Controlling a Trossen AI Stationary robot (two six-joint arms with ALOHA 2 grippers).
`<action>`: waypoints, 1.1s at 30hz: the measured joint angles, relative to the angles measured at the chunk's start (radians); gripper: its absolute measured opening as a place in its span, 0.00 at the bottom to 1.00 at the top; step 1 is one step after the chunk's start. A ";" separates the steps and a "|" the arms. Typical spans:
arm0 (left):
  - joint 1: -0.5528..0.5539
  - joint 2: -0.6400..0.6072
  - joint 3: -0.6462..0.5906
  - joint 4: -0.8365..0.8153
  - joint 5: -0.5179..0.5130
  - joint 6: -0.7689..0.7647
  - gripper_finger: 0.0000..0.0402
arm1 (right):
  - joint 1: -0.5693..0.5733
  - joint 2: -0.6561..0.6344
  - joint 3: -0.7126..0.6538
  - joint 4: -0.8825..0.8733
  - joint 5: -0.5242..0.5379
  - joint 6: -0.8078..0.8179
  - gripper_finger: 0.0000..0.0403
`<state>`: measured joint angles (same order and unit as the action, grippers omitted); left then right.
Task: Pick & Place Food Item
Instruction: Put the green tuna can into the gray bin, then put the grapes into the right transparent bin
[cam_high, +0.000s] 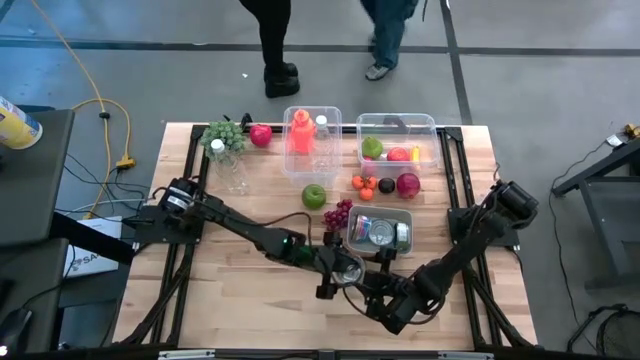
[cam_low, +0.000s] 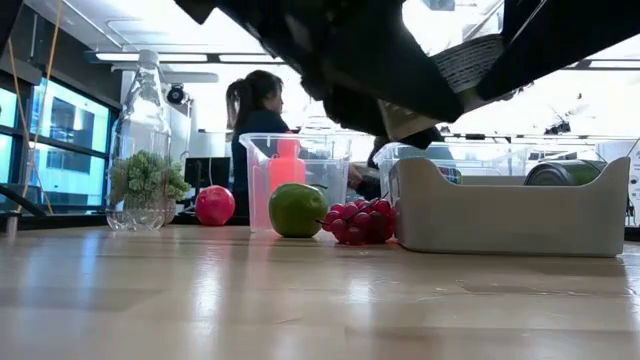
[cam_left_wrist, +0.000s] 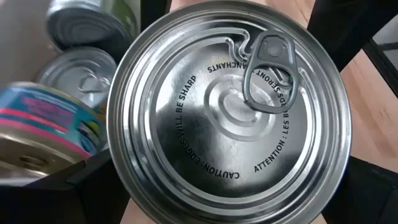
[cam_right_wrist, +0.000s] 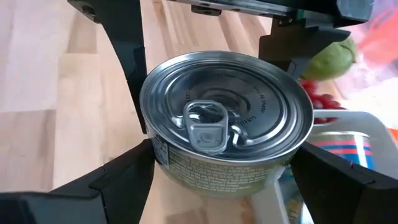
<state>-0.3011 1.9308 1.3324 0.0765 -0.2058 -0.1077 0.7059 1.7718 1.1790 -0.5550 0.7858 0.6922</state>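
Note:
A silver tin can (cam_high: 348, 269) with a pull-tab lid is held above the table's near middle, between both arms. Its lid (cam_left_wrist: 230, 112) fills the left wrist view. My left gripper (cam_high: 335, 268) reaches in from the table's left. My right gripper (cam_high: 372, 285) reaches in from the near right. Each has a finger on either side of the can. The low view shows both grippers high above the wood, with a strip of the can's label (cam_low: 410, 120) between the dark parts. My left gripper has the can between its two fingers (cam_right_wrist: 132, 74), which lie against opposite sides of the rim (cam_right_wrist: 148, 93), coming slanted down from the table's left. The can is lid up and clear of the table. My right gripper has its fingers (cam_right_wrist: 127, 177) against opposite sides of the can's side wall (cam_right_wrist: 163, 163), below the rim, coming from the near right. The can stands upright between them, lifted clear.
Just beyond the can stands a grey bin (cam_high: 404, 215) holding more tins. Purple grapes (cam_high: 338, 213) and a green apple (cam_high: 314, 195) lie to its left. Clear tubs, fruit and a bottle fill the far half. Bare wood lies at the near left. People stand beyond the far edge.

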 joint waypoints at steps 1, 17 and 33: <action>0.007 0.000 0.007 -0.002 0.003 0.002 0.99 | 0.000 -0.008 0.000 -0.017 0.001 0.003 0.81; 0.139 -0.016 0.145 0.116 0.096 -0.010 0.99 | 0.006 -0.100 -0.005 -0.426 0.049 0.179 0.84; 0.203 0.013 0.158 0.131 0.175 -0.081 0.99 | -0.029 -0.109 -0.004 -0.517 0.080 0.201 0.77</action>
<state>-0.0986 1.9437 1.4904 0.2072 -0.0308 -0.1890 0.6766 1.6630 1.1751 -1.0716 0.8658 0.8928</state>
